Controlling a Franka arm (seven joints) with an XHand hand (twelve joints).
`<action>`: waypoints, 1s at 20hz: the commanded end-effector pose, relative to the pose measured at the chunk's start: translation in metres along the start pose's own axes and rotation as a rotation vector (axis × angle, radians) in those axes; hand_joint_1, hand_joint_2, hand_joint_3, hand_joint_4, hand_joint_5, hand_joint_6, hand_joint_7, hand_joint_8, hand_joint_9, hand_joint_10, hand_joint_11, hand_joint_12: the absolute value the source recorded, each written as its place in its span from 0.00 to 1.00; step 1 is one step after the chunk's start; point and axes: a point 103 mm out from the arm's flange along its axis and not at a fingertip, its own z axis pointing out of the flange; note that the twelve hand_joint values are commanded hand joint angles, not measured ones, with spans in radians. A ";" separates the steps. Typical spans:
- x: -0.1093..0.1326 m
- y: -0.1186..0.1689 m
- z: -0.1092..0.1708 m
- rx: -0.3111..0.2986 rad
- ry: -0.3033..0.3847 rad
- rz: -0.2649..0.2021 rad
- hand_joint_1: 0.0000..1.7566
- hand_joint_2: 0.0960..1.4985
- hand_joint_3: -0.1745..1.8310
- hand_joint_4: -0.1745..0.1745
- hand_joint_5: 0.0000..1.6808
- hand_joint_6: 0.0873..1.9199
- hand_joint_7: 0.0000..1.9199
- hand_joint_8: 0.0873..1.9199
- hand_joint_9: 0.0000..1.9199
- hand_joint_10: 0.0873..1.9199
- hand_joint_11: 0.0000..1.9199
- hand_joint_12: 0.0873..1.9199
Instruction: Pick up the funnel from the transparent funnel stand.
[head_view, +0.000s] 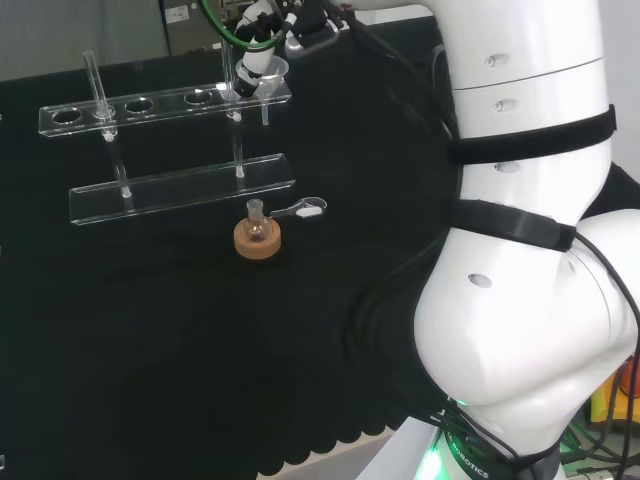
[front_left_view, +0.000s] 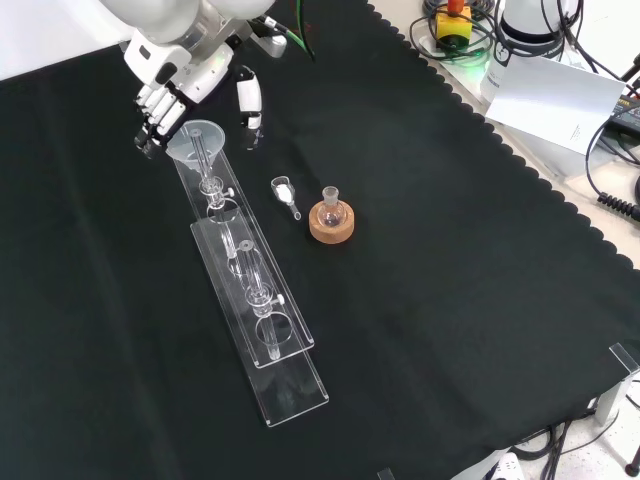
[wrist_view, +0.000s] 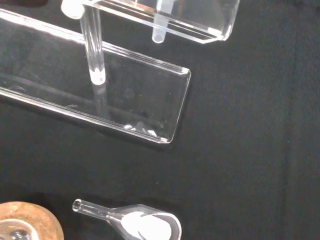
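Front view showed the hand (front_left_view: 175, 88) at the far end of the clear funnel stand (front_left_view: 262, 330). Its fingers (front_left_view: 152, 118) curled down beside the funnel (front_left_view: 197, 140), and the thumb (front_left_view: 249, 103) stood apart on the other side. I could not tell if they touched it. The funnel sat in the stand, right under the hand. A small flask (front_left_view: 331, 205) on a cork ring (front_left_view: 331, 226) and a little scoop (front_left_view: 285, 192) lay nearby.

I see the hand (head_view: 262, 55) at the right end of the clear stand (head_view: 165, 105), fingers by the funnel (head_view: 272, 72). Nearer, a small flask (head_view: 256, 226) sits on a cork ring (head_view: 257, 241), a scoop (head_view: 303, 209) just beside it.
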 end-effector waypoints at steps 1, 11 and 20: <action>-0.012 0.007 0.009 -0.002 -0.002 0.021 0.34 0.45 0.21 0.45 0.00 0.00 0.00 0.00 0.02 0.41 0.04 0.74; -0.016 0.009 0.012 0.005 0.005 -0.008 0.34 0.45 0.21 0.45 0.00 0.00 0.00 0.00 0.02 0.42 0.03 0.74; -0.012 0.009 0.015 0.016 -0.004 -0.001 0.34 0.45 0.21 0.44 0.00 0.00 0.00 0.00 0.05 0.42 0.03 0.74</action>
